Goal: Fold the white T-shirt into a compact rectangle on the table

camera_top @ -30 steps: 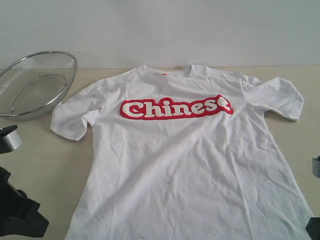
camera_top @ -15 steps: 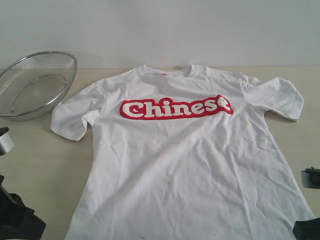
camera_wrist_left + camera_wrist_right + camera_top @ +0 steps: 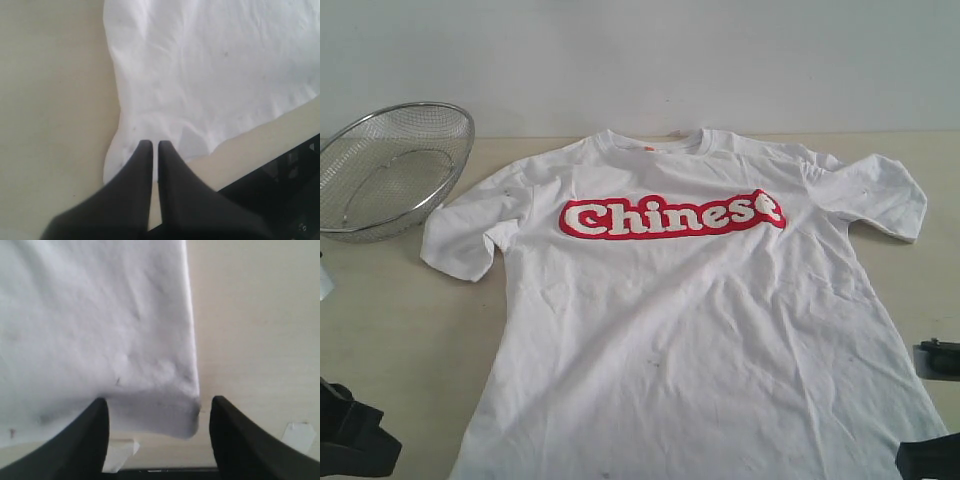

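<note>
Your left gripper point(image 3: 151, 144): two dark fingers point(image 3: 175, 172) pressed nearly together, only a thin slit between them. Your right gripper point(image 3: 157, 405): jaws spread wide apart. In the exterior view both arms sit low at the near edge, left arm point(image 3: 350, 440) in the bottom left corner, right arm point(image 3: 932, 455) in the bottom right, mostly cut off.

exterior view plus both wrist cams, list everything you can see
white T-shirt: one, white with red-outlined lettering, spread flat, front up, on the table
wire-mesh basket: one, silver, left side of the exterior view, near a sleeve
table: one, pale beige, under both
left gripper: one, black, shut, tips over one hem corner
right gripper: one, black, open, jaws either side of the other hem corner
</note>
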Controlling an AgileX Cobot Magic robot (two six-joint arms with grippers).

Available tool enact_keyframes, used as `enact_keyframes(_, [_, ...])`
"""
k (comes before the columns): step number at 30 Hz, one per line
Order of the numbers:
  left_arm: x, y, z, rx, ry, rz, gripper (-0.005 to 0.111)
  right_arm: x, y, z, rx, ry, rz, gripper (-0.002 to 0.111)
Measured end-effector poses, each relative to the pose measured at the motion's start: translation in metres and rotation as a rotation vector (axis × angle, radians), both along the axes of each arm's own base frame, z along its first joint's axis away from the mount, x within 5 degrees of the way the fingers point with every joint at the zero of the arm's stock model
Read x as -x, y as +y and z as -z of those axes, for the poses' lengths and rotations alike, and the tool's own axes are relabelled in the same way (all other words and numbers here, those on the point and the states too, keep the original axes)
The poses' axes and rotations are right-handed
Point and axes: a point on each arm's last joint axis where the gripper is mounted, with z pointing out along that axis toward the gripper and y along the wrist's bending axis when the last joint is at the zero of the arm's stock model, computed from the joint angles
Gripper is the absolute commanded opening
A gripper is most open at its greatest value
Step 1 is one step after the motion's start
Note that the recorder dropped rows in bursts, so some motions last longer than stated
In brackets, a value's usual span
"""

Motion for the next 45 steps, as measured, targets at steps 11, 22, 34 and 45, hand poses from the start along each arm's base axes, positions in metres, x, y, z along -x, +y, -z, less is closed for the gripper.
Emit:
enact_keyframes(11, [-0.004,0.000,0.008,-0.013,0.046,-0.001,0.004,-0.003,-0.001,0.005,0.014,-0.007,0.014,0.053])
enact_keyframes(22, [-0.020,-0.004,-0.011,0.013,-0.045,0.000,0.004,-0.054,-0.007,-0.043,0.034,-0.299,0.077,0.053])
enact_keyframes(34, [-0.028,-0.009,-0.024,0.071,-0.116,0.008,0.004,-0.203,-0.115,-0.091,-0.100,-0.649,0.337,0.052])
enact_keyframes(45, [-0.036,-0.012,-0.028,0.120,-0.189,-0.037,0.004,-0.307,-0.162,-0.048,-0.063,-0.815,0.287,0.052])
